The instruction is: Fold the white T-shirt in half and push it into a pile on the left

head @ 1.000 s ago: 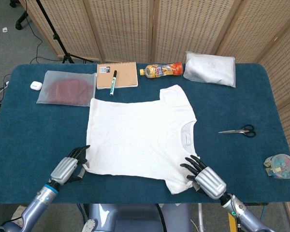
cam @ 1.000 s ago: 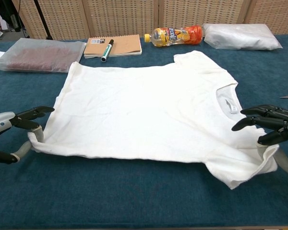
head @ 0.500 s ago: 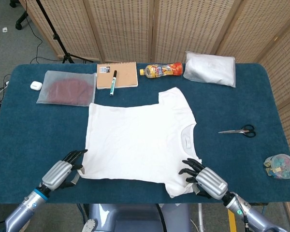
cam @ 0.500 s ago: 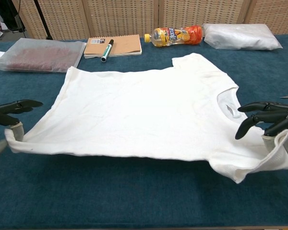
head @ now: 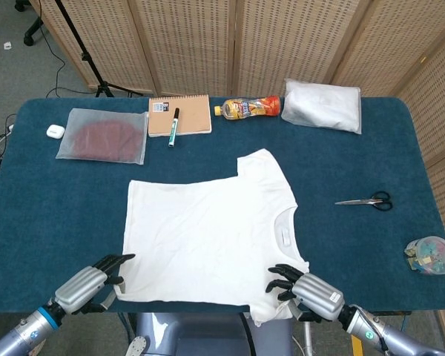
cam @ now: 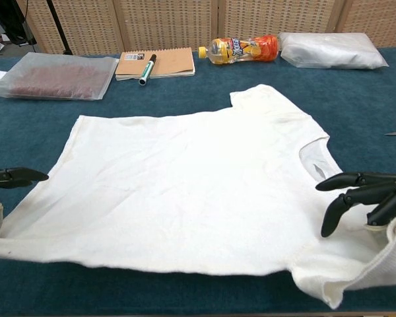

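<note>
White cotton T-shirt [head: 208, 233] lies spread flat on the dark blue felt-covered table [head: 371, 156], collar toward the right side, hem toward the left. Near edge lifted off the surface at both corners.

Left hand [head: 85, 285], silver shell with black fingers, grips the near hem corner of the shirt; chest view shows cloth draped over the lower finger, upper fingers [cam: 16, 176] extended above it. Right hand [head: 305, 288] pinches the near sleeve, sleeve cuff rolled up against its underside in the chest view, dark fingers [cam: 356, 191] reaching over the fabric.

Relative to the shirt:
- Beyond its far edge: brown spiral-bound notebook [head: 179, 114] with a green-and-black marker pen [head: 173, 126] lying across it.
- Beyond the far sleeve: orange plastic drink bottle [head: 246, 108] on its side.
- Right of the bottle, well beyond the collar: white packet in clear plastic wrap [head: 322, 104].
- Beyond the hem's far corner: translucent zip bag holding dark red fabric [head: 104, 135]; small white case [head: 55, 131] left of it.
- Right of the collar, well apart: black-handled scissors [head: 367, 200].
- Farther right, at table edge: clear round tub of coloured clips [head: 431, 255].
</note>
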`<state>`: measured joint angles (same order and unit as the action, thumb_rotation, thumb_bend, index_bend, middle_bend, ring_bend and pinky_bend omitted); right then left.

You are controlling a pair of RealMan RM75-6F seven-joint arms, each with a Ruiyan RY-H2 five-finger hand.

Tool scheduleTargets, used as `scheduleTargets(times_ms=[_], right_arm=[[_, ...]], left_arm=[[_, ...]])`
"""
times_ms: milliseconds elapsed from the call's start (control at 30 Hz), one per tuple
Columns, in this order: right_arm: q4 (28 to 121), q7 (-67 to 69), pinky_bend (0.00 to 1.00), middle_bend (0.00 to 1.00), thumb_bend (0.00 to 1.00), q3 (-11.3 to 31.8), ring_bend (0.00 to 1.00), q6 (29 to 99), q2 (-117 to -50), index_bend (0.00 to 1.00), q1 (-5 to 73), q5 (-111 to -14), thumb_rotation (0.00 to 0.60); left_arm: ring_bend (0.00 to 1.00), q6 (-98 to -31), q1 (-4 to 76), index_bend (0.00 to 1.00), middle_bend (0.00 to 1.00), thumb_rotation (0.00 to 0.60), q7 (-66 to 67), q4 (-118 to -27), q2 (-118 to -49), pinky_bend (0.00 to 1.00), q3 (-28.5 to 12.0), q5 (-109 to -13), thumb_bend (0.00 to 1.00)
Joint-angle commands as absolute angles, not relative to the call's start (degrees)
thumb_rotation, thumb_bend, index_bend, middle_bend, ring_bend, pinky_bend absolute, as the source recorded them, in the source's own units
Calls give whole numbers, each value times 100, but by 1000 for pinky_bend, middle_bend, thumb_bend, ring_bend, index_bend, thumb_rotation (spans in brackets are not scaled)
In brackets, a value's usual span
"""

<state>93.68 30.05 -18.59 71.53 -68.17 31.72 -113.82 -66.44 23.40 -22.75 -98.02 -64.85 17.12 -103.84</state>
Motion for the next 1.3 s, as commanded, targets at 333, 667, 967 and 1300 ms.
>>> scheduleTargets(times_ms=[333, 667, 967, 1300], right_arm=[[9390, 2938, 41, 291, 899, -1785, 41, 7138, -6922, 674, 3091, -11208, 600], [9236, 2860, 41, 293, 916, -787, 41, 6671, -7161, 673, 3288, -9866, 600], [8616, 2233, 41, 293, 930, 347, 41, 5816, -7756, 679, 3823, -8520, 600], [7232, 2030, 41, 293, 930, 1197, 41, 4557, -8446, 679, 4558, -7163, 600]], left_arm=[[0, -6603, 2309, 731, 0, 600, -2400, -9802, -6554, 0, 1529, -10013, 672], [0, -5939, 2632, 739, 0, 600, -1406, -10117, -6818, 0, 408, -8188, 686], [0, -5259, 3342, 741, 0, 600, 12, -9835, -7204, 0, -507, -6051, 686], [0, -5006, 4095, 741, 0, 600, 1081, -8935, -7940, 0, -986, -4305, 689]])
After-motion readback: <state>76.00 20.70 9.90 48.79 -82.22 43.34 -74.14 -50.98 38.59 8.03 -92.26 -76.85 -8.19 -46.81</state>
